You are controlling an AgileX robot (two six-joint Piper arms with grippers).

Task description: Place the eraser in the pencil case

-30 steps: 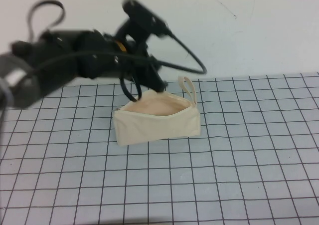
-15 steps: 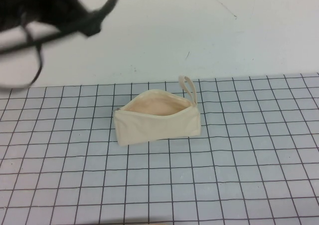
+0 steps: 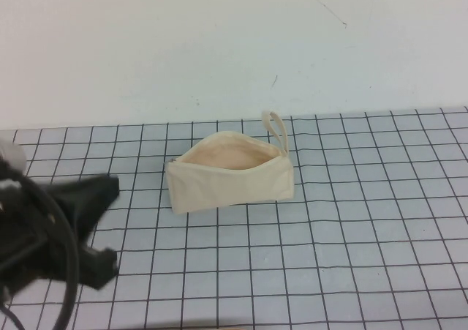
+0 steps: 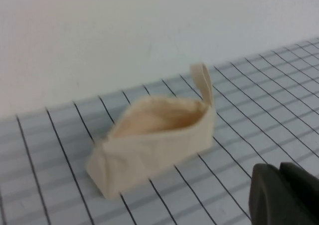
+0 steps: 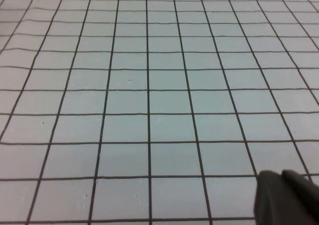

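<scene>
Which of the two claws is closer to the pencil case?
The left claw, low at the near left of the grid mat, is closer to the open pencil case. The right claw sees only grid.

The right wrist view looks down on the table (image 5: 149, 85), pale and ruled with a black grid of squares. A dark part of the right gripper (image 5: 286, 197) juts in at one corner.

Left gripper (image 3: 91, 224) blurred, cut by the high view's left edge.
</scene>
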